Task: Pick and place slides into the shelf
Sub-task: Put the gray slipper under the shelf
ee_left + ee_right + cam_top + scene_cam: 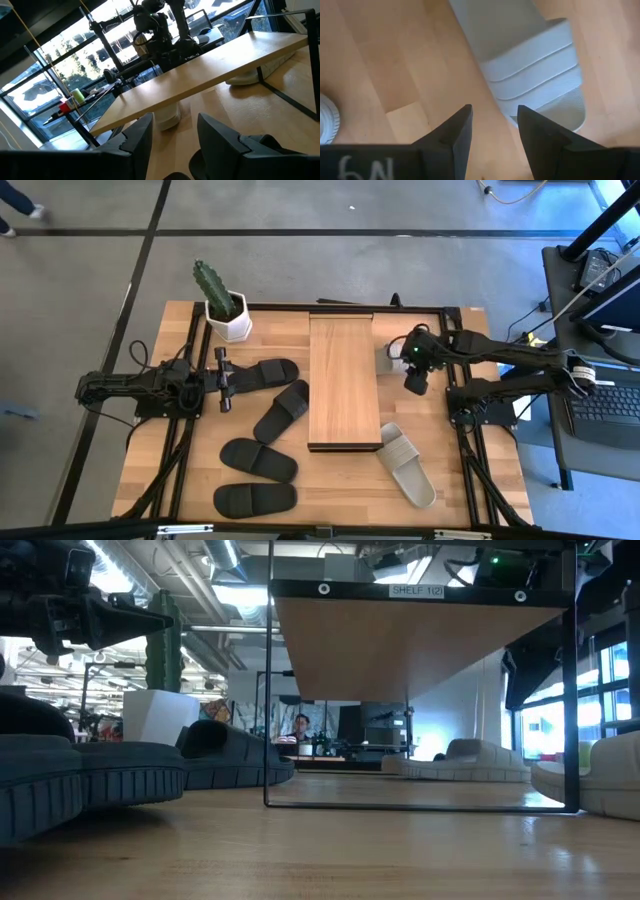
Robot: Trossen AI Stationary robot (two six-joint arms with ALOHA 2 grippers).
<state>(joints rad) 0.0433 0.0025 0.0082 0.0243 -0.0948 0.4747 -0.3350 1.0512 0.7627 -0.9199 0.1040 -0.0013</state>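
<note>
The shelf stands mid-table, its light wood top on a thin dark frame. Several black slides lie to its left: and more. One beige slide lies at the shelf's front right corner. Another beige slide lies by the shelf's right side. My right gripper hovers over that slide, open and empty. My left gripper hangs left of the nearest black slide, open, facing the shelf.
A cactus in a white pot stands at the back left of the table. A laptop sits off the table's right edge. Bare wood lies at the front right.
</note>
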